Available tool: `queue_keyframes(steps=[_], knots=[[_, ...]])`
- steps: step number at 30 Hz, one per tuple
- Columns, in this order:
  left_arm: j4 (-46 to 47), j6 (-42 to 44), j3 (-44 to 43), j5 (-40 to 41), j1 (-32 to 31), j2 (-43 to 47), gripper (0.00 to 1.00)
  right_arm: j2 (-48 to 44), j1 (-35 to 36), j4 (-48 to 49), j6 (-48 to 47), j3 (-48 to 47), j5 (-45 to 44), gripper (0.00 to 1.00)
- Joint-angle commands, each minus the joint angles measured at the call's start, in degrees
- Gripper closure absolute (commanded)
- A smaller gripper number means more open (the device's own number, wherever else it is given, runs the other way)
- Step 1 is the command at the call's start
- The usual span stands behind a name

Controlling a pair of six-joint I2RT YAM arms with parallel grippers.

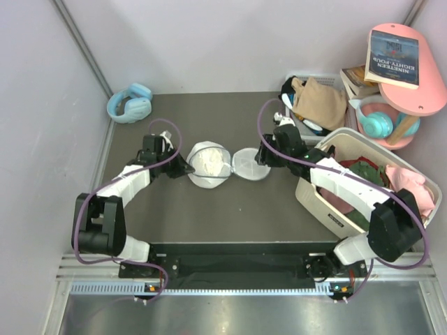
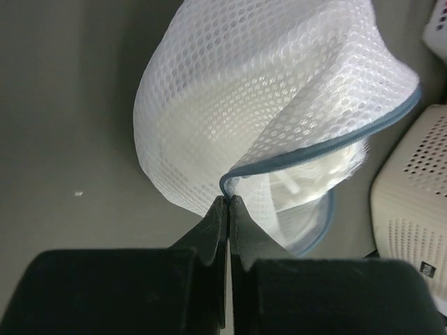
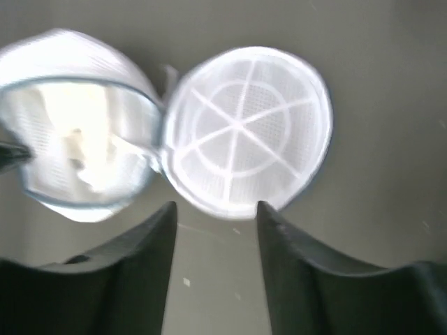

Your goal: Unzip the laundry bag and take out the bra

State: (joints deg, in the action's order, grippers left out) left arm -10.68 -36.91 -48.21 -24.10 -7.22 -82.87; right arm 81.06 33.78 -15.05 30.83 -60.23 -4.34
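**Bag open, bra ready to lift**

The laundry bag (image 1: pixel 250 165) lies unzipped in the middle of the surface (image 1: pixel 230 223), with the bra (image 1: pixel 207 162) in its left half. The left fingers (image 2: pixel 209 237) pinch that half's rim. They should pin it down while the right fingers (image 3: pixel 143 258), parted and empty, reach in. The white basket (image 1: pixel 311 199) crowds the right arm.
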Motion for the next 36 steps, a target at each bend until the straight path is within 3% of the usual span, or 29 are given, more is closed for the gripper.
queue_keyframes(steps=[1, 9, 14, 20, 24, 36], knots=[[1.45, 2.62, 2.67, 1.5, -0.07, 4.03, 1.0, -3.8, -0.73, -2.53, -0.5, 0.11, -4.45, 0.47], [0.75, 1.92, 3.73, 1.86, -0.07, 6.58, 1.0, 1.55, 1.98, -0.68, -8.5, -10.16, 4.07, 0.39], [0.74, 1.49, 3.73, 1.86, -0.07, 6.85, 1.0, 12.44, 6.73, -1.64, -10.88, -20.77, 11.71, 0.4], [0.48, 0.96, 3.38, 2.21, -0.07, 7.9, 1.0, 25.98, 9.11, -5.6, -10.26, -32.21, 13.3, 0.44], [0.22, 0.96, 3.12, 1.95, 0.02, 7.9, 1.0, 31.17, 9.73, -7.8, -10.26, -35.39, 12.07, 0.45], [0.66, 0.52, 3.12, 1.51, 0.02, 7.64, 1.0, 34.25, 10.16, -8.51, -10.7, -35.66, 11.99, 0.52]])
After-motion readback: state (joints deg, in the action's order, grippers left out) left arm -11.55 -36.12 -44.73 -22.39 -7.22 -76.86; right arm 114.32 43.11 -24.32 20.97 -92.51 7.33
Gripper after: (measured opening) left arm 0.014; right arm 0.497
